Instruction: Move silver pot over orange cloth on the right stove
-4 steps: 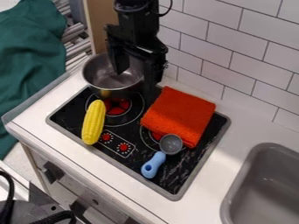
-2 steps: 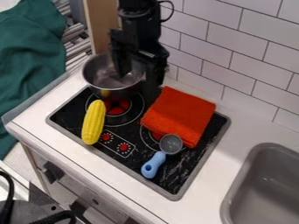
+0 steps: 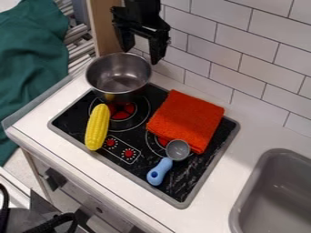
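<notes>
White wall tiles [image 3: 224, 45] back a toy kitchen where a silver pot [image 3: 118, 75] sits upright at the far left of a black stove [image 3: 70, 120], apart from a folded orange cloth [image 3: 189, 117] on the right side. The black gripper [image 3: 141, 57], its two fingers spread and holding nothing, hangs at the pot's far rim.

A pinch on one side of the round rim could let the pot tip or swivel once lifted, since its weight would hang off-center. Carried too low, the base could snag the cloth's raised edge and bunch it. Set down too near, it could land on the blue-handled spoon [image 3: 167, 164] at the cloth's near edge and lean. A swing to the near side could roll the yellow corn [image 3: 97, 127], which lies just beside the pot. The soft folds may also leave the base uneven.

Compared with the earlier frames, the gripper has risen from over the pot's bowl toward the tiles; pot, cloth, corn and spoon are unmoved.
</notes>
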Controlling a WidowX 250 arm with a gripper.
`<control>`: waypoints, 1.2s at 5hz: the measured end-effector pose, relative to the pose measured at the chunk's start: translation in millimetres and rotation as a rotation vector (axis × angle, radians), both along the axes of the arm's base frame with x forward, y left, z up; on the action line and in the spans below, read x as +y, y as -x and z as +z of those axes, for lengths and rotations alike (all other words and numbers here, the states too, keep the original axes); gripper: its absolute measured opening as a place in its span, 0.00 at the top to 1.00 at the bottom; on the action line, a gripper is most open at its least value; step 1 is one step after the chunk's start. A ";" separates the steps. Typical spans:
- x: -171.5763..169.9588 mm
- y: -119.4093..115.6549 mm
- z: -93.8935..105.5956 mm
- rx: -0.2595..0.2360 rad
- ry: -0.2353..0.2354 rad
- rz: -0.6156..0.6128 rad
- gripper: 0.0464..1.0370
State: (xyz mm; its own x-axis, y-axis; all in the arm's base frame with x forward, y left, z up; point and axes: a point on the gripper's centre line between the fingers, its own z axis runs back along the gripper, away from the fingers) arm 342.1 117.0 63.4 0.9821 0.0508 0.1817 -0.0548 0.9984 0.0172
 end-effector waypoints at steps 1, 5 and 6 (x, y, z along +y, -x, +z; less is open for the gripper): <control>26.4 2.2 -15.9 0.008 0.021 -0.009 0.03; -3.4 15.6 -38.2 0.066 0.058 -0.169 0.03; -13.5 15.3 -40.3 0.078 0.057 -0.190 0.03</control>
State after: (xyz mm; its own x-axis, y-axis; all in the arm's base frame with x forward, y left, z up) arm 326.8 103.4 23.1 0.9860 -0.1286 0.1066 0.1337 0.9901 -0.0426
